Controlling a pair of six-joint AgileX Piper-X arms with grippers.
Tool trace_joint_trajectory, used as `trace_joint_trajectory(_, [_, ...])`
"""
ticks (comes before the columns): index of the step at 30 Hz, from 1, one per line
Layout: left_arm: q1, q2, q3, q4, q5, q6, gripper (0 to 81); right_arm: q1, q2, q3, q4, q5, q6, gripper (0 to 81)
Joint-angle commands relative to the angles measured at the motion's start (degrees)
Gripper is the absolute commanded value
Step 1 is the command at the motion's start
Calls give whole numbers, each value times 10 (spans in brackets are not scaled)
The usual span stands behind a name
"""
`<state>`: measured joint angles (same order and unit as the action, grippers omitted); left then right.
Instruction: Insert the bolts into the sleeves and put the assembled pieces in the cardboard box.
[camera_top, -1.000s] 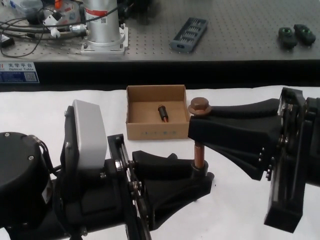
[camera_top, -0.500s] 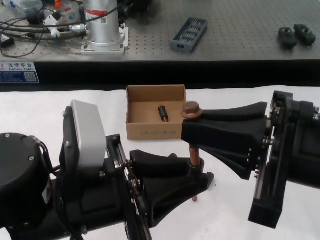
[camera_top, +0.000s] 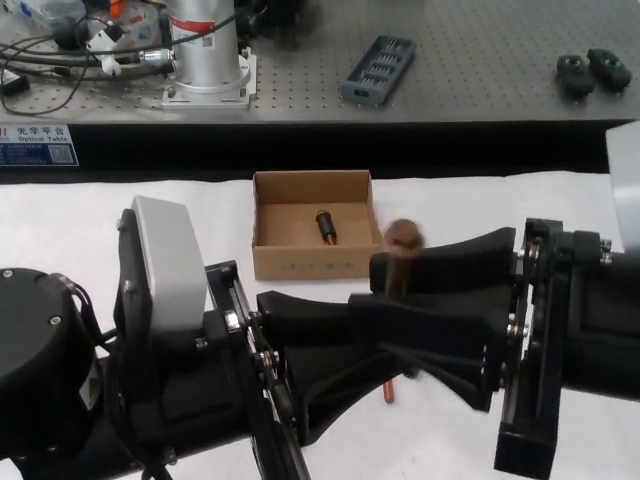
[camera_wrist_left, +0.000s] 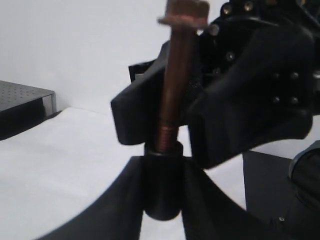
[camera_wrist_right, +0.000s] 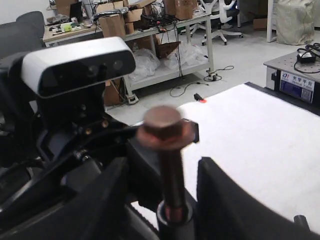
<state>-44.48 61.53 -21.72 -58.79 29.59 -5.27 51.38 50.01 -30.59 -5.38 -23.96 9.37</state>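
Left claw (camera_wrist_left: 162, 212): pressed together on the black sleeve (camera_wrist_left: 162, 170), which stands upright between its fingers, held above the white surface (camera_top: 100, 220), in front of the cardboard box (camera_top: 310, 262).

Bolt (camera_wrist_left: 175, 90): copper-coloured, hexagonal head on top. Its threaded part enters the top of the sleeve. A long stretch of shaft shows between head and sleeve. From the left wrist it leans slightly off vertical. In the high view a short copper tip (camera_top: 388, 392) shows below the two claws, the end of another bolt lying on the cloth.

Right claw (camera_wrist_right: 164, 162): reaches in from the opposite side, meeting the left claw at the bolt. Fingers spread, one on each side of the shaft below the head. From its own wrist camera a strip of white cloth shows between the shaft and one finger (camera_wrist_right: 225, 200), so no pinch seen there.

Box: open at the top, sits on the cloth past the claws. One assembled piece (camera_top: 326, 224) lies inside, dark at one end and copper at the other.

Behind the cloth: a perforated table carrying a metal post (camera_top: 205, 45) and a black tray (camera_top: 378, 68).
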Motion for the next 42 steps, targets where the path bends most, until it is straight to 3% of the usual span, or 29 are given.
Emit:
trace_joint_trajectory(1, [-2,-6,-9,-31,2,-3,6,1,1,-1,13,17,-5,385])
trace_joint_trajectory(6, [-2,-6,-9,-31,-1,-3,6,0,-8,-1,11,76,-22,385])
trace_joint_trajectory(12, [-2,-6,-9,-31,-59,-3,6,-14,-66,-1,11,129,-52,385])
trace_joint_trajectory(27, [-2,-6,-16,-23,-99,-3,6,-83,-183,-1,109,171,-69,385])
trace_joint_trajectory(31, [-2,-6,-58,81,-116,-22,6,-86,-197,-1,170,184,-69,378])
trace_joint_trajectory(34, [1,-5,-130,250,-156,-20,6,-85,-207,-1,229,234,-69,324])
trace_joint_trajectory(37, [20,12,-209,418,-211,-20,6,-85,-218,-1,305,297,-69,219])
trace_joint_trajectory(40, [56,52,-287,488,-225,-20,6,-85,-231,-1,387,333,-69,44])
trace_joint_trajectory(42, [83,88,-336,519,-214,-20,6,-85,-242,-1,437,349,-69,35])
